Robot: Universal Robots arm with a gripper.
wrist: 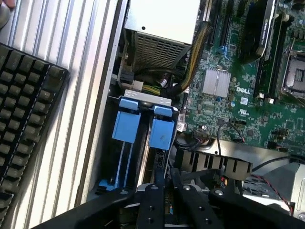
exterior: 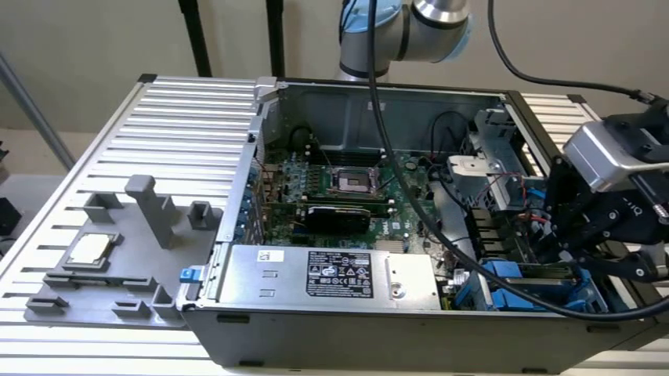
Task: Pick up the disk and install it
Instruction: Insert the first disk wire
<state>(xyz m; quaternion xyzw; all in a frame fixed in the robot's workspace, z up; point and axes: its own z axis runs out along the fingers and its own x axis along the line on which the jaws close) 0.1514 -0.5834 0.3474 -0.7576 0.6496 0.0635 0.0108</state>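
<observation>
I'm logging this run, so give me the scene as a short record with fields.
gripper: over the drive bay corner of the open computer case
disk: blue carrier seated edge-on in the bay, beside the gripper
case: lying open, motherboard exposed
power supply: grey box along the case's near edge
off the case: CPU chip on a grey fixture, keyboard

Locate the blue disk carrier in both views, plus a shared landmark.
Exterior view: the disk sits in the case's corner at the exterior view's lower right, just below the gripper, beside the power supply.
Wrist view: its blue carrier stands in the bay between the case wall and the motherboard.
Shared landmark: the power supply.
</observation>
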